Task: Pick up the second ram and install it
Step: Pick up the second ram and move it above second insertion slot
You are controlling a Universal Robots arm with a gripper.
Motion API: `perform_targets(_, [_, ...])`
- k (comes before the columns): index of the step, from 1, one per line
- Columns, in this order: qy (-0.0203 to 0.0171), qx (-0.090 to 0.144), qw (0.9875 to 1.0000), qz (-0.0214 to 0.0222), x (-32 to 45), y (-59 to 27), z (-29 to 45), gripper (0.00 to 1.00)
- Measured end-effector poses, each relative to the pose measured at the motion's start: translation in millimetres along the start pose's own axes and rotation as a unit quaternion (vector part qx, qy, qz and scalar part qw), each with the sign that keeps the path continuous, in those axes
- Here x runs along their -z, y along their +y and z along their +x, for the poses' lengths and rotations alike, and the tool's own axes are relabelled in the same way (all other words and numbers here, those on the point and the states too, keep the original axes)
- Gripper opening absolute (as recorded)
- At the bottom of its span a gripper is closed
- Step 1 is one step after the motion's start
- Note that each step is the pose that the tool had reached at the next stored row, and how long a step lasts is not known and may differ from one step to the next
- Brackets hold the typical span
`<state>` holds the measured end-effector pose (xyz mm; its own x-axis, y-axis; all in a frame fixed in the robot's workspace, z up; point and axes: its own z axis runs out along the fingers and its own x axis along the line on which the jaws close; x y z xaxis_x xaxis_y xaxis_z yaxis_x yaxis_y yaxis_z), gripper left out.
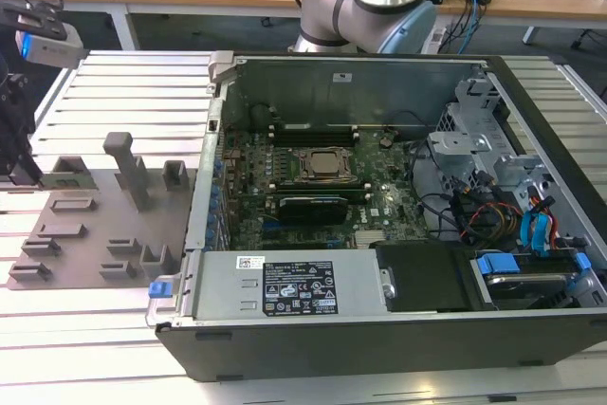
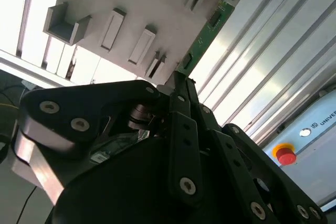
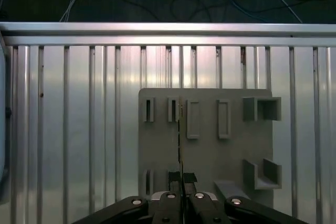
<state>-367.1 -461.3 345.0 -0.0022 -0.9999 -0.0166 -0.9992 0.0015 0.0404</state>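
My gripper point(image 1: 27, 174) stands at the exterior view's far left, over the grey tray point(image 1: 95, 234). It is shut on the second ram point(image 1: 74, 177), a slim dark green stick. In the first wrist view the ram point(image 3: 180, 129) shows edge-on as a thin dark line running out from the gripper point(image 3: 182, 182) across the tray point(image 3: 210, 150), between two rows of slots. In the second wrist view the green board point(image 2: 206, 38) sticks out past the gripper point(image 2: 177, 80) along the tray's edge point(image 2: 157, 3). I cannot tell whether the stick still touches the tray.
The open computer case point(image 1: 285, 282) lies in the middle, with the motherboard, CPU socket point(image 1: 322, 163) and memory slots point(image 1: 313, 130) inside. A tall grey post point(image 1: 128, 168) stands on the tray. Drive cage and cables point(image 1: 512, 206) fill the case's right. A red button point(image 2: 285, 154) sits nearby.
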Motion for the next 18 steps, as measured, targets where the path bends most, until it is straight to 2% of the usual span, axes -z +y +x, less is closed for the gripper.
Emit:
perform_targets(1, [0.0, 0.0, 1.0, 0.0, 5.2, 0.2, -0.1, 0.13])
perform_targets(18, [0.0, 0.0, 1.0, 0.0, 49.5, 2.0, -0.8, 0.13])
